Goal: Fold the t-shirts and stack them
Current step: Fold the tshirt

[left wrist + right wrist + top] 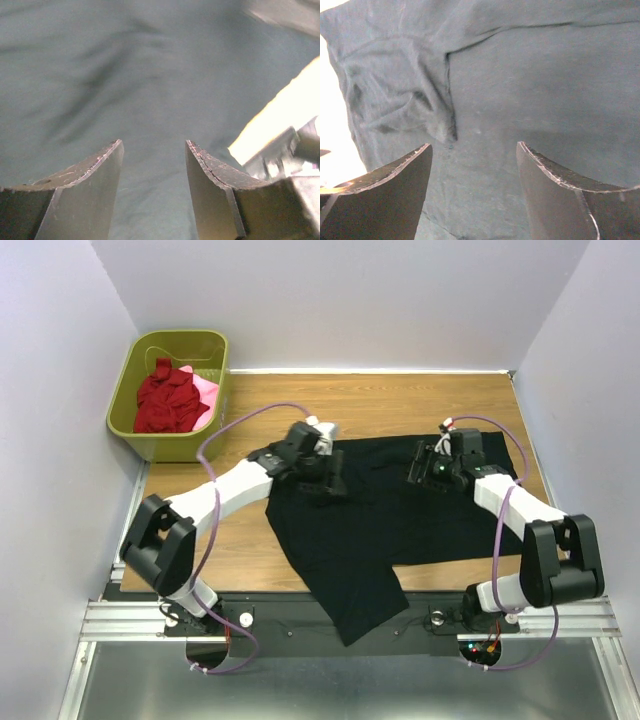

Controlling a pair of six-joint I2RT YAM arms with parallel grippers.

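Observation:
A large black t-shirt [400, 515] lies spread over the wooden table [380, 405], and one end hangs over the near edge. My left gripper [335, 478] hovers above the shirt's left part, jaws open, with only flat black cloth [150, 90] beneath them [154, 147]. Over the shirt's right upper part my right gripper [415, 470] also stands open [474, 147], above smooth cloth with a bunched fold [415, 105] just ahead on the left. A dark red t-shirt [163, 400] and a pink one [206, 392] lie crumpled in the basket.
The olive-green plastic basket [185, 334] stands at the table's back left corner against the wall. White walls close in the table on three sides. Purple cables loop above both arms. A metal rail [120, 620] runs along the near edge.

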